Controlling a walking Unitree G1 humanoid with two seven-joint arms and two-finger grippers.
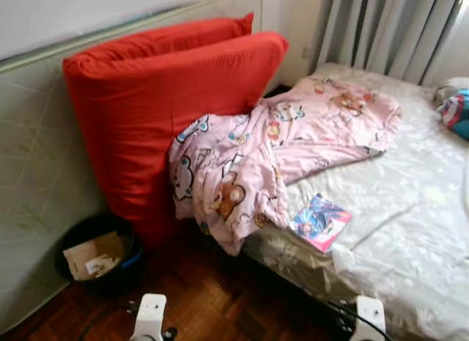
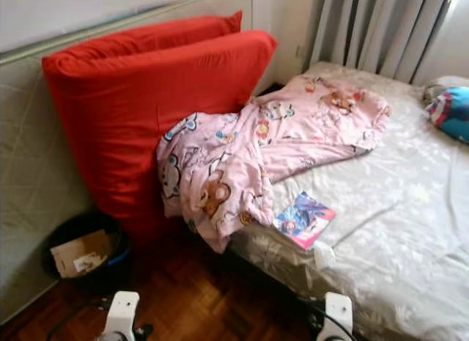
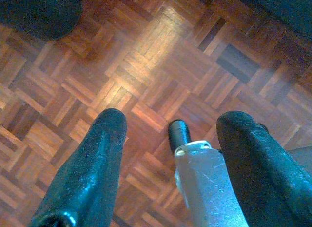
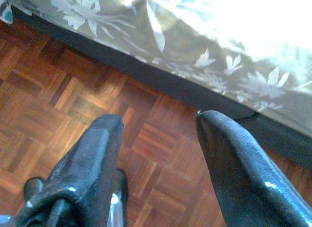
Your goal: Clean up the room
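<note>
A pink cartoon-print blanket (image 1: pixel 256 150) lies crumpled across the near corner of the bed (image 1: pixel 410 231), and its end hangs over the edge toward the floor. Beside it on the grey floral sheet rests a colourful book (image 1: pixel 320 221). My left gripper (image 3: pixel 170 119) hangs low over the parquet floor, open and holding nothing. My right gripper (image 4: pixel 158 120) is also open, above the floor next to the bed's draped sheet (image 4: pixel 146 27). Both arms (image 1: pixel 149 317) show at the bottom of the eye views.
Two big red cushions (image 1: pixel 161 99) lean on an upright mattress (image 1: pixel 37 172) at the left. A black bin (image 1: pixel 99 257) with cardboard stands on the floor below them. A blue and red pillow (image 1: pixel 456 114) lies at the far right, with curtains (image 1: pixel 388 29) behind the bed.
</note>
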